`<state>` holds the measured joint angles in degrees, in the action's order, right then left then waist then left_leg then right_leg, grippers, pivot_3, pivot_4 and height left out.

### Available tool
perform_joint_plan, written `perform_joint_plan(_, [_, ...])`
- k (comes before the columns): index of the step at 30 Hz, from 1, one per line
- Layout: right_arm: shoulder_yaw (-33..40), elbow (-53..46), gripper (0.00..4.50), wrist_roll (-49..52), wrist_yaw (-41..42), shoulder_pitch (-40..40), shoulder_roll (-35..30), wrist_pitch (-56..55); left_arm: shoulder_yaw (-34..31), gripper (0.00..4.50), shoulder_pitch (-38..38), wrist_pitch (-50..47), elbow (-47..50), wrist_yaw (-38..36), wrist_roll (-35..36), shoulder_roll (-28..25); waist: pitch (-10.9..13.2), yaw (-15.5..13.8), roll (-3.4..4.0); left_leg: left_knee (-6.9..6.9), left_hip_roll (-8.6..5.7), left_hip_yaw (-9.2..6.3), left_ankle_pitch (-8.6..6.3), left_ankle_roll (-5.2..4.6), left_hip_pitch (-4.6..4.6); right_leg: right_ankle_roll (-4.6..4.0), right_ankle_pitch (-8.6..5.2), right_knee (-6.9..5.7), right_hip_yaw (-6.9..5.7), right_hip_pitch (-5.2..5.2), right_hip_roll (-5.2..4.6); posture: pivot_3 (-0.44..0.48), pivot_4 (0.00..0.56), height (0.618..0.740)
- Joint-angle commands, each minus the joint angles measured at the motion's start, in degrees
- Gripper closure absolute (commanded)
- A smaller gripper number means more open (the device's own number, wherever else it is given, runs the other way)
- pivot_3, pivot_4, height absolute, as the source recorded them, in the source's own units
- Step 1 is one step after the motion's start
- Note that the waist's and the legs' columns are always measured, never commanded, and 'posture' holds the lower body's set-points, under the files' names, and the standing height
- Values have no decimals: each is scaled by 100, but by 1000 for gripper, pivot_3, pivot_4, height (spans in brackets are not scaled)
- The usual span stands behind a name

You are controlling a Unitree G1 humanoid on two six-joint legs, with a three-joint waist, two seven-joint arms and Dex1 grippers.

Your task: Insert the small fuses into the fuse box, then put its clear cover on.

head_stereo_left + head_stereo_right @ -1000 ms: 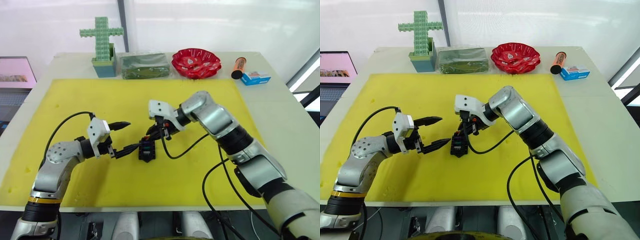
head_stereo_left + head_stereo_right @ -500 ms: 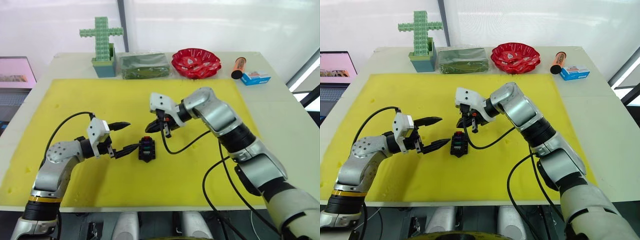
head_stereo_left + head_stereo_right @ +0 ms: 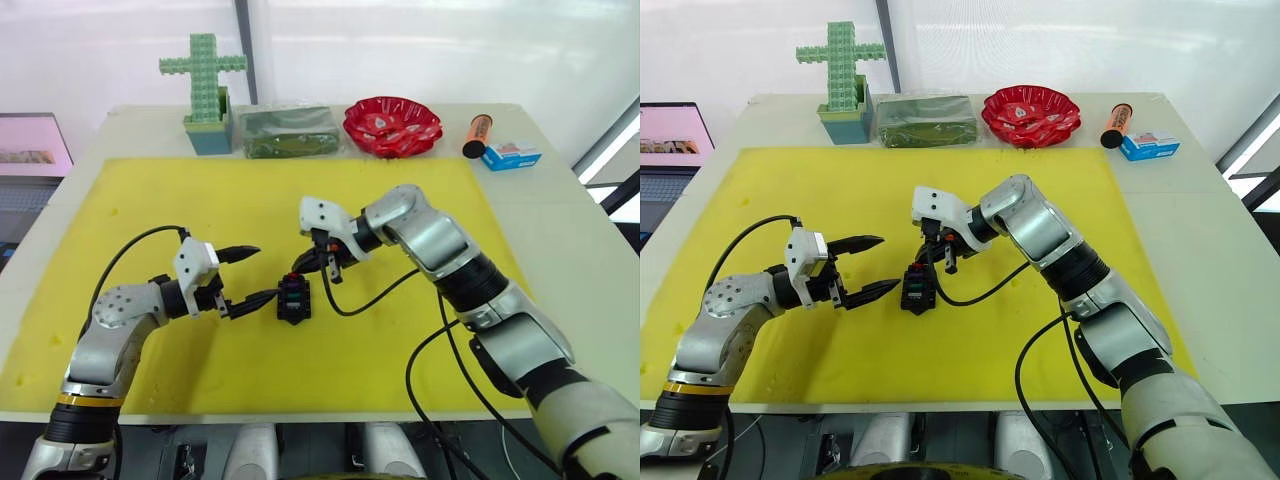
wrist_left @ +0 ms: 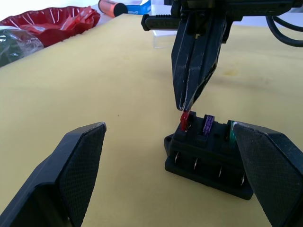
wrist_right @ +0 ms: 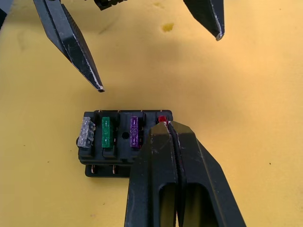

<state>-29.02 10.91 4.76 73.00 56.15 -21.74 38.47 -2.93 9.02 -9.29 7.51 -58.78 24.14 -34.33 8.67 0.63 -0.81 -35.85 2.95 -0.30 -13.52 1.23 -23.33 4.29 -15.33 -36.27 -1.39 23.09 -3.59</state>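
The black fuse box (image 3: 293,298) sits mid-mat on the yellow mat (image 3: 150,200). Its slots hold a grey fuse (image 5: 85,132), a green fuse (image 5: 106,132), a purple fuse (image 5: 134,131) and a red fuse (image 5: 162,118) in a row. My right gripper (image 5: 166,124) is shut, with its joined tips down on the top of the red fuse. My left gripper (image 3: 255,275) is open just left of the box, touching nothing. A faint translucent rectangle (image 4: 162,43), possibly the clear cover, lies on the mat beyond the right gripper.
Along the table's back edge stand a green cross of blocks (image 3: 205,85), a dark green box (image 3: 288,132), a red bowl (image 3: 392,125), an orange tube (image 3: 476,135) and a small blue box (image 3: 511,156). Black cables (image 3: 375,290) trail from both wrists over the mat.
The right gripper was at the box, lifted up and away half a second ago, and has come back down onto the red fuse. The left gripper and the box have not moved.
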Motion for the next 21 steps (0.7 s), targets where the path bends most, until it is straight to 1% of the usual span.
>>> perform_joint_plan(1, [-4, -112, 4479, -13, -12, 9, -9, -64, -17, 0, 10, 109, 96, -50, -10, -55, 0, 1, 0, 0, 0, 0, 0, 0, 0, 0, 0, 0, 0, 0, 0, 0, 150, 740])
perform_joint_plan(21, [-185, -44, 4479, -140, -79, -206, 47, -145, 14, 0, 20, 84, 134, -113, -86, -38, -1, 4, -1, 0, 0, 0, 0, 0, 2, 0, 0, -1, 0, -1, 0, 0, 150, 740])
